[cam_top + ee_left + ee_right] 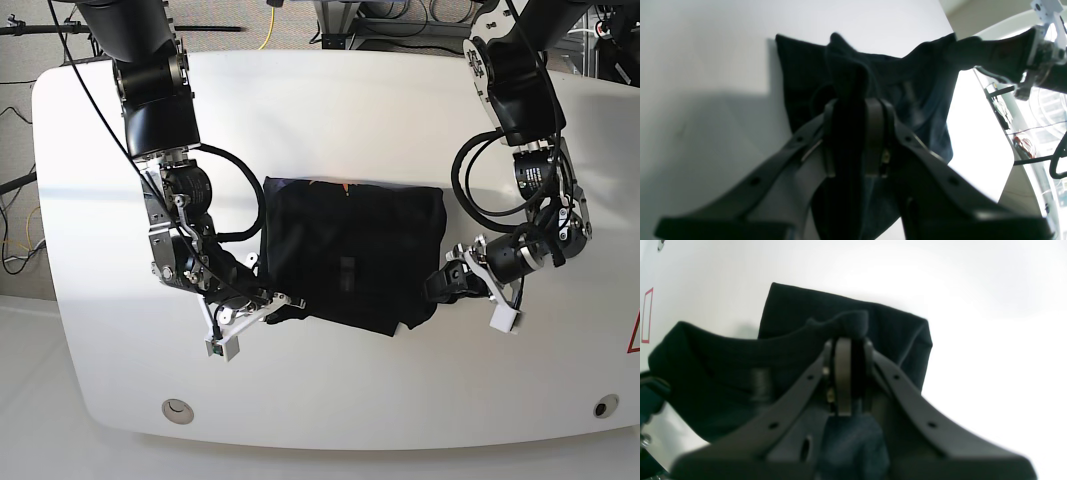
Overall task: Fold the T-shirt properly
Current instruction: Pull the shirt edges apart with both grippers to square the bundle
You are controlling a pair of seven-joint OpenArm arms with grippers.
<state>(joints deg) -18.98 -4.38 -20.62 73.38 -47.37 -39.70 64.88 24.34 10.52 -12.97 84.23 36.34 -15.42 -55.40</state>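
In the left wrist view the left pincer (853, 110) is clamped on a bunched fold of the black T-shirt (907, 96); cloth fills the gap between its two dark fingers (873, 133) and hangs below them; the rest of the shirt spreads over the white tabletop (706, 83); at the upper right the right pincer (960, 50) holds the far edge of the cloth.

In the right wrist view the right pincer (850, 336) is closed on a small peak of the T-shirt (796, 313), which pokes up just past the fingertips; more cloth sits beneath the fingers (843, 373); the shirt lies folded on the tabletop (973, 290), one squared corner pointing away from the camera; a red outline mark (646, 315) shows at the left edge.

In the base view the T-shirt (350, 255) lies near the middle of the tabletop (350, 100) as a rough rectangle, an orange tag (347, 184) showing at its far edge; the left pincer (437, 283) grips its near corner on the picture's right; the right pincer (283, 300) grips the near corner on the picture's left; both corners are raised high and puckered.
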